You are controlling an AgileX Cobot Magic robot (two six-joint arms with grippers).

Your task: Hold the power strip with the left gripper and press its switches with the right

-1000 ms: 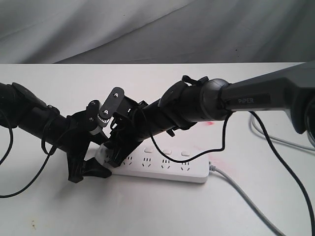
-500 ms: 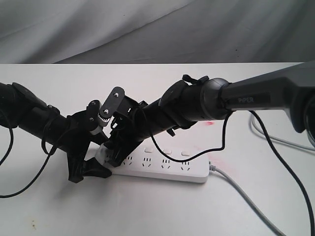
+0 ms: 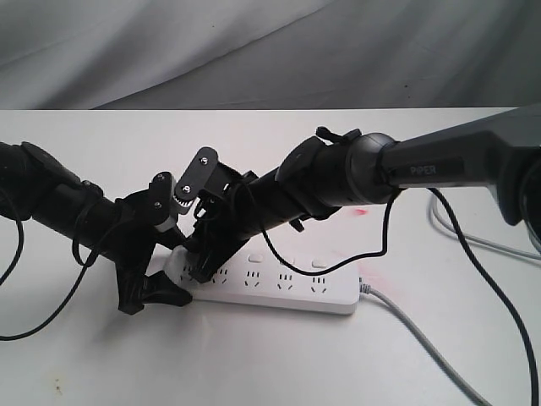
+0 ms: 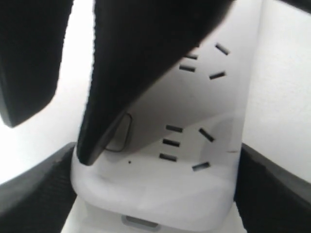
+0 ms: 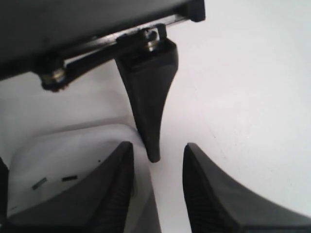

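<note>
The white power strip [image 3: 287, 288] lies across the table with its grey cord [image 3: 423, 337] trailing off to the right. My left gripper [image 3: 173, 277] is shut on the strip's left end, and its fingers [image 4: 272, 189] press both long sides of the power strip [image 4: 160, 184]. My right gripper [image 3: 202, 271] points down onto that same end. One of its fingers [image 4: 136, 73] lies over the end switch [image 4: 121, 133]. The right gripper [image 5: 159, 148] is open a little, one finger over the power strip [image 5: 58, 155], the other over bare table. More switches [image 3: 287, 261] show further right.
Both arms crowd the strip's left end, with loose black cables [image 3: 385, 237] hanging from the right arm above the strip. More cables [image 3: 473, 237] lie at the table's right edge. A grey cloth backdrop [image 3: 270, 51] stands behind the white table [image 3: 254, 364].
The right arm and its gripper have edged slightly rightward and up over the strip's left end. The left gripper and the strip have stayed put.
</note>
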